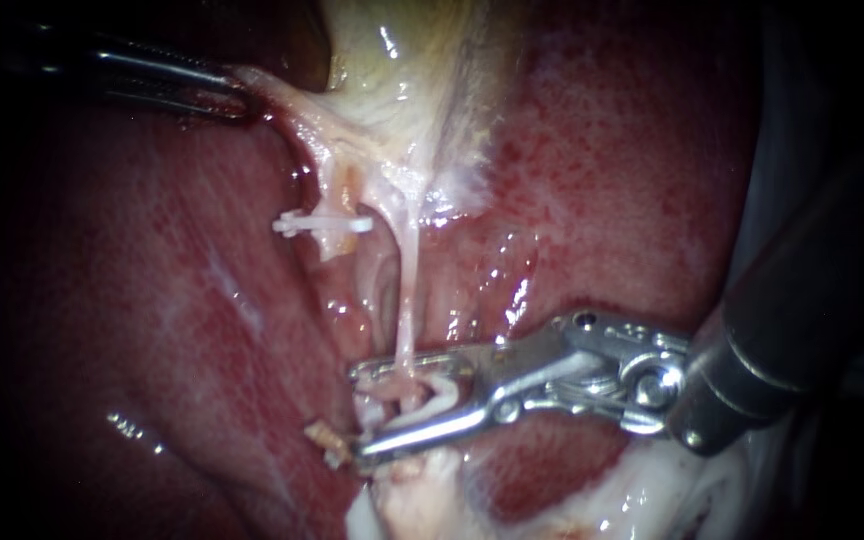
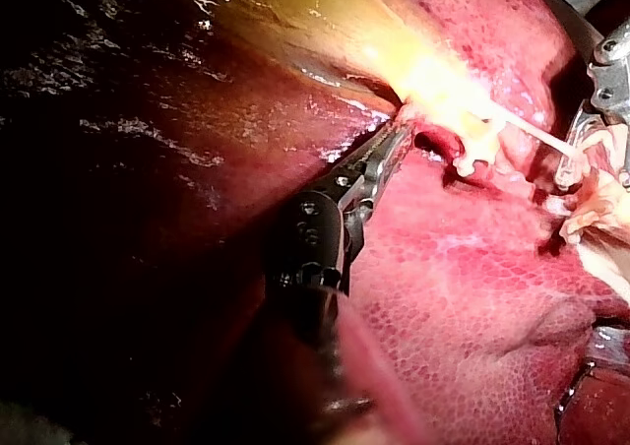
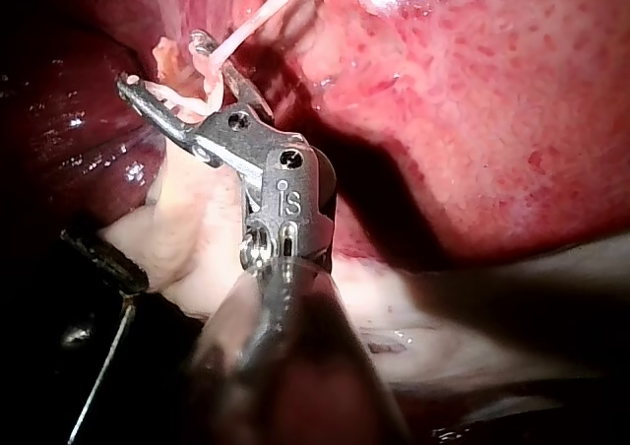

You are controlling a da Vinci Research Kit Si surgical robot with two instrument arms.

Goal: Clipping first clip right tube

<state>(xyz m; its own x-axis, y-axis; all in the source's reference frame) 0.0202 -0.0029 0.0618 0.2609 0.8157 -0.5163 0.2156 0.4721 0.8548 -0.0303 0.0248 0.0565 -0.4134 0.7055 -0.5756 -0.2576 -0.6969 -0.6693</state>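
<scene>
Left instrument (image 1: 232,95), dark and slim, comes in beside the pale yellow gallbladder (image 1: 402,60). Its end effector is clamped on a pale tissue fold (image 1: 277,105) that stretches off the gallbladder's lower edge; the left wrist view shows the same bite, jaws together on the fold. Below the gallbladder two strands run down over the dark red mottled liver (image 1: 602,180). The one nearer my left instrument is a short pale stub (image 1: 337,190) with a set white plastic clip (image 1: 322,224) lying across it. The other is the right tube (image 1: 407,290), a thin whitish cord drawn taut straight down from the gallbladder. Farther below the gallbladder it passes into the end effector of my right instrument (image 1: 356,413), which is silver and hinged. Those jaws stand apart, one on each side of the tube, and both bear on a loaded white clip (image 1: 440,392) seated between them, its legs spread. I cannot tell whether that clip touches the tube. A tan tissue scrap (image 1: 327,437) lies just beside the lower jaw's tip. In the right wrist view the tube threads between the parted jaws, with whitish fatty tissue (image 3: 187,219) under the instrument.
</scene>
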